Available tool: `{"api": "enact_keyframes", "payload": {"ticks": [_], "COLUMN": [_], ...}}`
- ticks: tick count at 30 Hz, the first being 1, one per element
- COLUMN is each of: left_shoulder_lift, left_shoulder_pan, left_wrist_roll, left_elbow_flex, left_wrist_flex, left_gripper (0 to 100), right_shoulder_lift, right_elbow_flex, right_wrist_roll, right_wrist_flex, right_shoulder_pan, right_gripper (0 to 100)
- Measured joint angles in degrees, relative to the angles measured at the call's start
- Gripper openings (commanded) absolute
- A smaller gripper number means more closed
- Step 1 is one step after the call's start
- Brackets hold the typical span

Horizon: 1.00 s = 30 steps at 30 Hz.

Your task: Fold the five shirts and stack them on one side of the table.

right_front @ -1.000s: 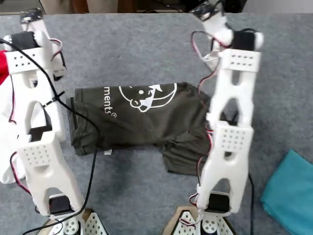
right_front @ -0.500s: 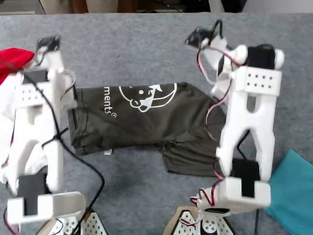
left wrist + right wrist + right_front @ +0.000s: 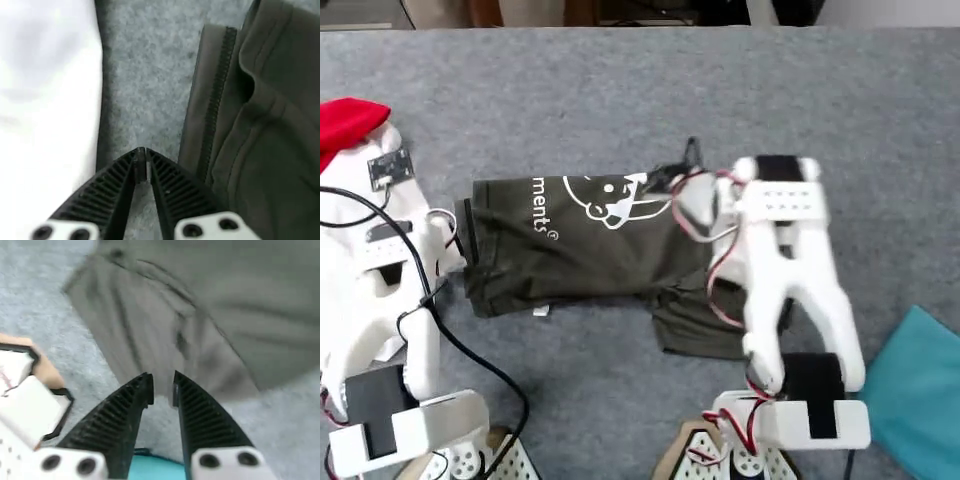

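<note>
Showing a dark shirt (image 3: 590, 245) on the bench (image 3: 570, 90): left tool (image 3: 141, 161) clenched empty just beside it, right tool (image 3: 162, 385) slightly parted over its edge.

Overhead view onto table (image 3: 570, 90); both wrist views close over dark shirt (image 3: 600, 250)

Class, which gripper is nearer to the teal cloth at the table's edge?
Right. The right gripper hangs over the dark shirt at its end nearest the teal cloth. The left gripper sits at the dark shirt's far end, beside the white cloth.
</note>
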Motion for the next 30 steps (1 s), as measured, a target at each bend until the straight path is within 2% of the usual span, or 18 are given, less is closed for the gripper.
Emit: {"api": "enact_keyframes", "payload": {"ticks": [3,6,13,22,24,27,30], "left_shoulder_lift": [0.00,0.00,0.00,0.00,0.00,0.00,0.00], "left_shoulder_pan": [-0.18,-0.18,-1.23,-1.23,-1.23,-1.23,-1.23], "left_wrist_roll": [0.35,0.44,0.44,0.44,0.44,0.44,0.44], "left_elbow_flex": [0.70,0.79,0.97,0.97,0.97,0.97,0.97], "left_wrist_flex": [-2.81,-3.96,-4.22,-4.31,-4.40,-4.40,-4.40], "left_gripper": [2,2,2,2,2,2,2], "right_shoulder_lift": [0.00,0.00,0.00,0.88,2.73,4.22,4.22], "right_elbow_flex": [4.40,7.74,8.44,8.44,8.44,8.44,8.44], "right_wrist_roll": [-1.76,-2.46,-2.73,-4.13,-4.13,-4.40,-5.80], "right_wrist_flex": [-3.08,-6.68,-9.41,-14.07,-14.42,-14.77,-14.77], "right_shoulder_pan": [-3.34,-3.69,-1.05,-1.05,-0.97,-1.05,-0.97], "right_gripper": [13.8,17.9,16.3,16.2,12.8,2.0,1.2]}}
